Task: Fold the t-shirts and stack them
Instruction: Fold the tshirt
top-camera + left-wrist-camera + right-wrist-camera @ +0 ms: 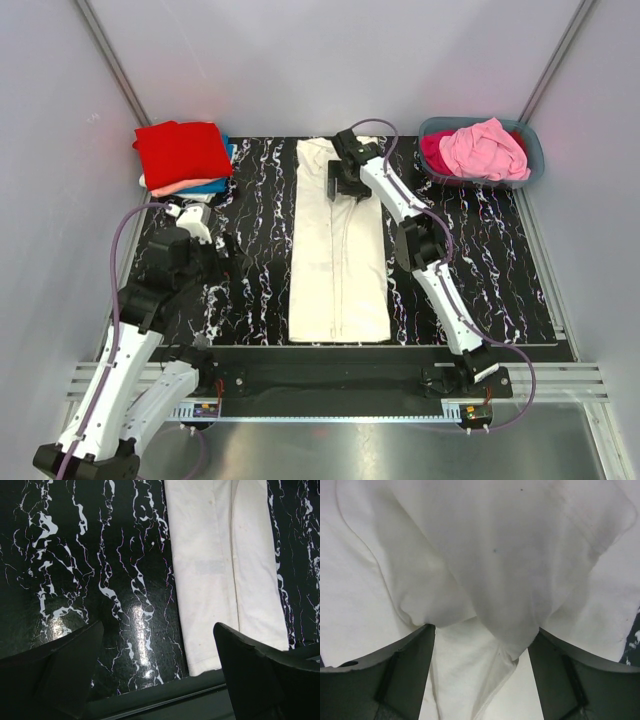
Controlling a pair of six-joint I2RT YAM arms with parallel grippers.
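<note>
Right tool (341, 180) (482, 630) is at the far end of the cream t-shirt (335, 270), low over the cloth. Wrist view: jaws stand wide apart, with a bunched fold of the cream fabric (495, 555) sitting in the gap. Not pinched. Can't tell if the fold touches either finger's inner face.

Left tool (159, 625) is fully open and holds nothing. It hangs over bare black marbled bench (480, 270), left of the cream shirt and apart from it. Its camera shows the shirt's near hem (215, 570) on the right, ending just short of the bench's near edge.

The cream shirt lies mid-bench as a long narrow strip running near to far, sides folded in with a lengthwise seam line down it. It is flat except at the far end, where the right tool is.

Far-left corner has a stack of folded shirts: red t-shirt (182, 150) on top, salmon t-shirt (185, 187) showing under its near edge, blue t-shirt (231, 151) peeking out on the right.

Far-right corner has a grey-blue tub (530, 160) with a crumpled pink t-shirt (485, 148) heaped in it and a magenta t-shirt (435, 152) beneath, at the tub's left side.
</note>
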